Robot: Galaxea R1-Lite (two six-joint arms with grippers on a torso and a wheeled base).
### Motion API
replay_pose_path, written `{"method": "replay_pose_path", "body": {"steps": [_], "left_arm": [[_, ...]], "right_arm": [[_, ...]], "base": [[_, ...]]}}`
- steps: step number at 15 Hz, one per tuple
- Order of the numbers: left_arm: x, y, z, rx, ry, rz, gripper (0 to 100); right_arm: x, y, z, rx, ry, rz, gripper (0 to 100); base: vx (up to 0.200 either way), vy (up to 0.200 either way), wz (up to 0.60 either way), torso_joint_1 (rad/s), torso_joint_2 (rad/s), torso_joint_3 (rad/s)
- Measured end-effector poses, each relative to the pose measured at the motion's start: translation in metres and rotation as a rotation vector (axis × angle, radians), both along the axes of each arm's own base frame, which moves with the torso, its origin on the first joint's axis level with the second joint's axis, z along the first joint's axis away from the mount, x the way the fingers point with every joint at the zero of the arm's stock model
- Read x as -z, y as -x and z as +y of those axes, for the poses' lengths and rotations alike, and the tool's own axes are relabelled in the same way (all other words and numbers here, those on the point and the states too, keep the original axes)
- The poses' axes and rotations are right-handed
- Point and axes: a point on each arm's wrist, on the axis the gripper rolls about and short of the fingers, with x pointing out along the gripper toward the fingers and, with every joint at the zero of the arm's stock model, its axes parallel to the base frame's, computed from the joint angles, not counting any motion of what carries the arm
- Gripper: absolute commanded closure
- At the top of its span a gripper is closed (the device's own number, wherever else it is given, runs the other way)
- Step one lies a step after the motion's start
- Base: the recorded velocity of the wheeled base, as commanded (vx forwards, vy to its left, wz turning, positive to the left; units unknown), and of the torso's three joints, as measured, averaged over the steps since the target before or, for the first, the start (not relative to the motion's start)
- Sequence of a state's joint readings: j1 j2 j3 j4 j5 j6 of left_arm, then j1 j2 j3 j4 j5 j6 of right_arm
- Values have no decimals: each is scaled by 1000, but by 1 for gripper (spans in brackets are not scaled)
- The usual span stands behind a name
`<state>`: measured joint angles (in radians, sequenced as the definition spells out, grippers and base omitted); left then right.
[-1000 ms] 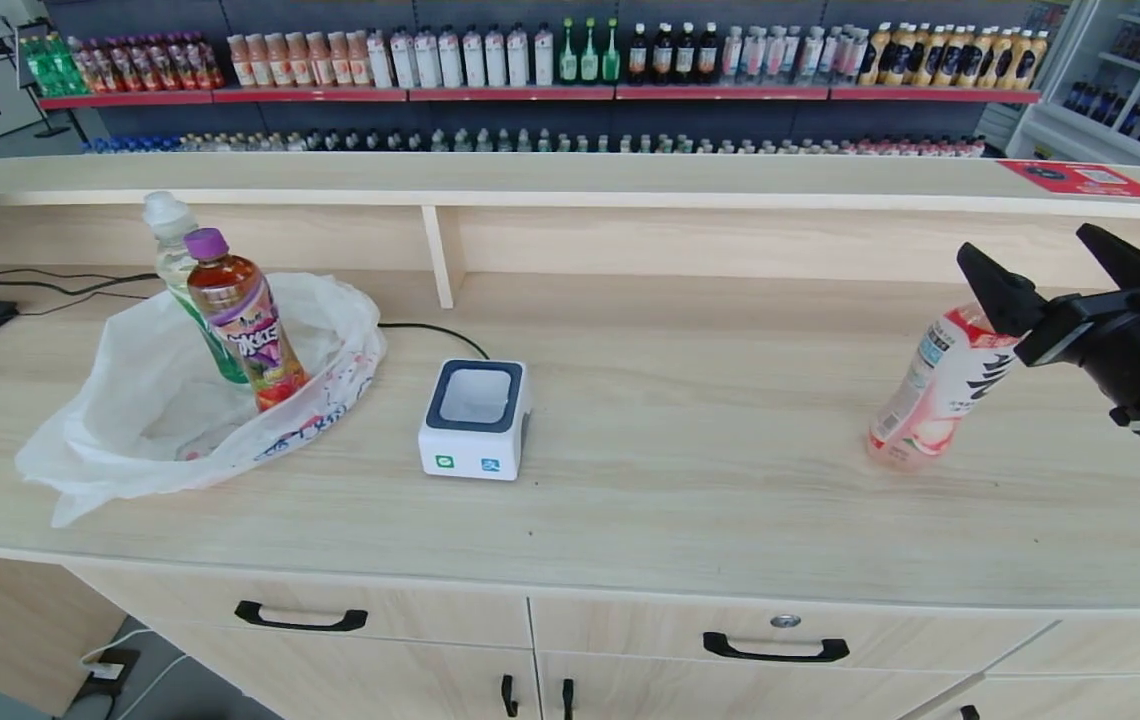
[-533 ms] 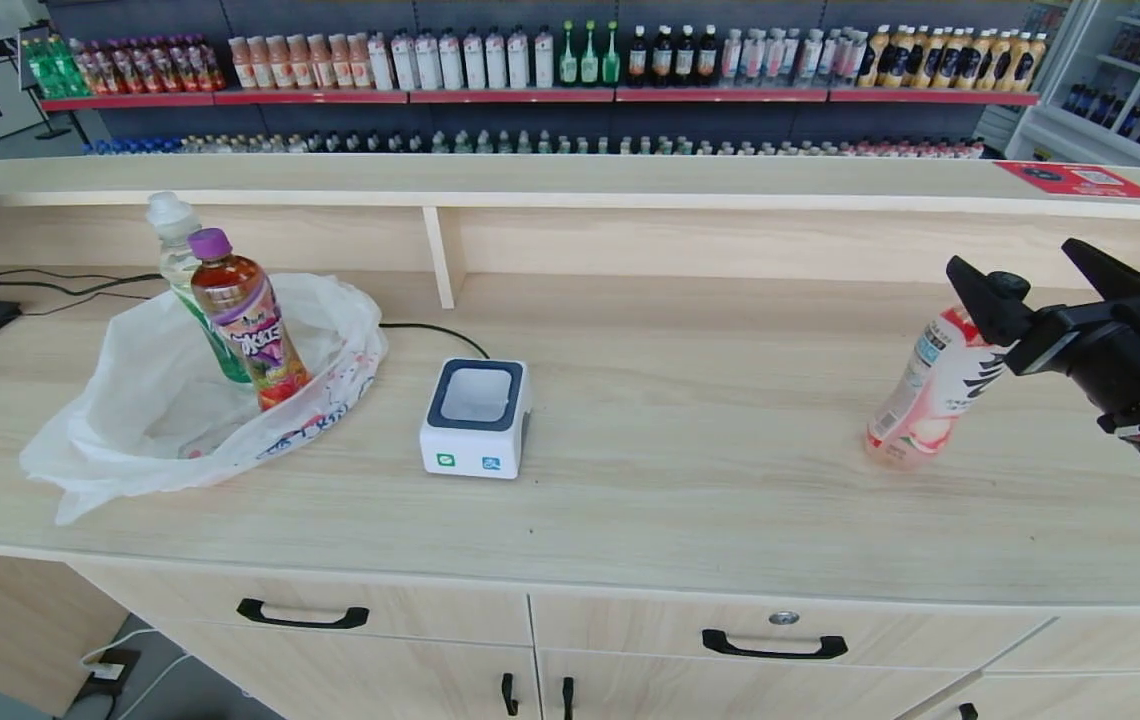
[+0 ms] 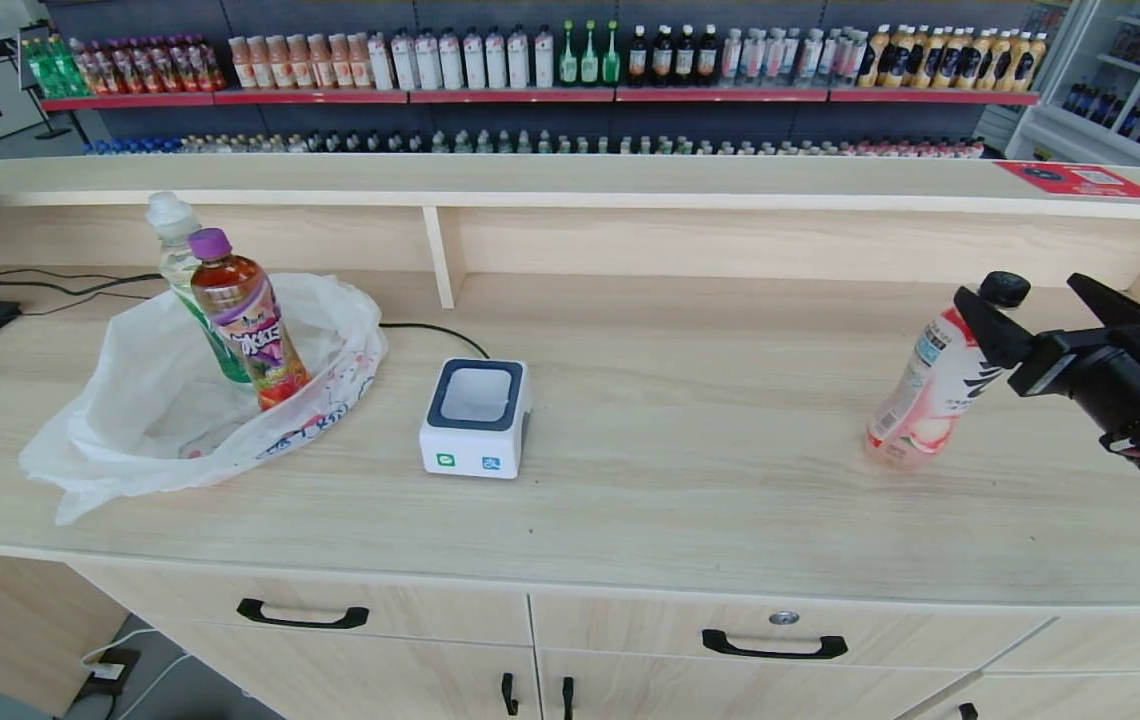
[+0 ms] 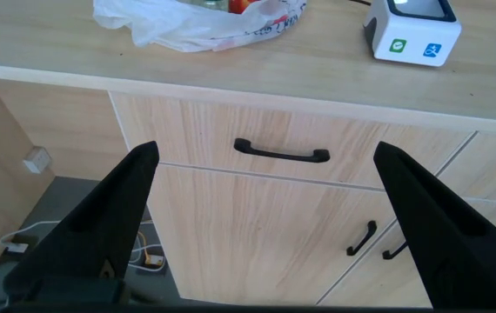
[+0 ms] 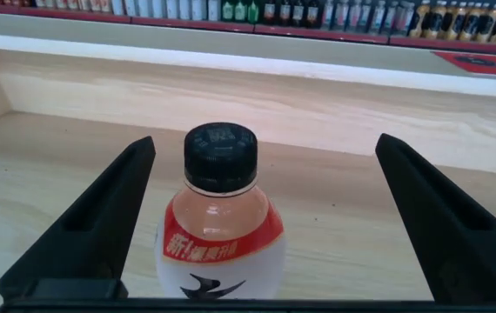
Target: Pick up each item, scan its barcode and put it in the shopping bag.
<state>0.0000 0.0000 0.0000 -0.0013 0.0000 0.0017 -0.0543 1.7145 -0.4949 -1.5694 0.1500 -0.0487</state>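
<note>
The right end effector (image 3: 1022, 292) hangs open at the frame's right edge, its fingers spread to either side of the black-capped pink bottle (image 3: 930, 395). The bottle stands ungripped on the worktop (image 3: 690, 490). The scanner (image 3: 475, 405) sits mid-frame. At left, the shopping bag (image 3: 120, 430) holds a purple-capped bottle (image 3: 245, 320) and a white-capped bottle (image 3: 175, 250). The left end effector (image 4: 265, 149) is open, facing the drawers (image 4: 283, 200).

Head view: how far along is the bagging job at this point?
Done: the purple-capped bottle and white-capped bottle stand in the shopping bag. In hand: the right gripper, jaws open, flanks the pink bottle on the counter, not gripping it. Left: grasp, pass over the scanner, bag it. The left gripper hangs open at the drawers.
</note>
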Motion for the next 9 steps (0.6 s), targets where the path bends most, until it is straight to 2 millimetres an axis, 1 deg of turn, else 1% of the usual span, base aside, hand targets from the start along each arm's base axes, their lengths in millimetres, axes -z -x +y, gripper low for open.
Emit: {"method": "replay_pose_path", "body": {"steps": [9], "left_arm": [[0, 0, 0, 0, 1, 0, 0]], "right_arm": [[15, -6, 9, -34, -2, 56, 0]], "base": [[0, 0, 0, 0, 0, 0]]}}
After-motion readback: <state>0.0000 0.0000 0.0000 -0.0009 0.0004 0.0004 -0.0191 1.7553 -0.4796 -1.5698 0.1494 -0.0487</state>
